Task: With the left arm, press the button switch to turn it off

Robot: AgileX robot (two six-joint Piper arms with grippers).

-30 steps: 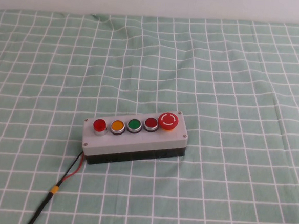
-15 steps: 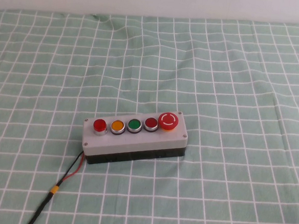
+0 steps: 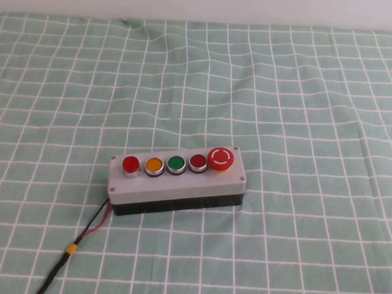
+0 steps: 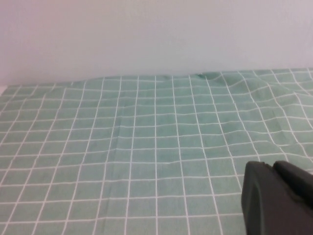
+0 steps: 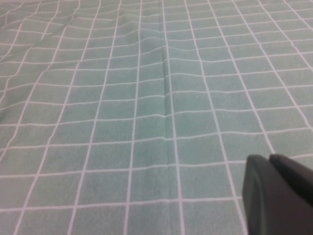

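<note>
The grey five-button box (image 3: 180,186) lies on the green checked cloth in the high view, a little left of centre. The button switch (image 3: 131,164), small, round and bright red on a silver collar, is at the box's left end. Neither arm shows in the high view. My left gripper (image 4: 272,169) shows only in the left wrist view, black fingers closed together and empty, over bare cloth near the back wall. My right gripper (image 5: 269,159) shows only in the right wrist view, also closed and empty over bare cloth. The box is in neither wrist view.
To the right of the switch on the box come an orange button (image 3: 154,165), a green button (image 3: 176,164), a darker red flat button (image 3: 197,162) and a large red mushroom-head button (image 3: 221,158). A black cable with red wire (image 3: 74,246) runs from the box's left end to the front edge.
</note>
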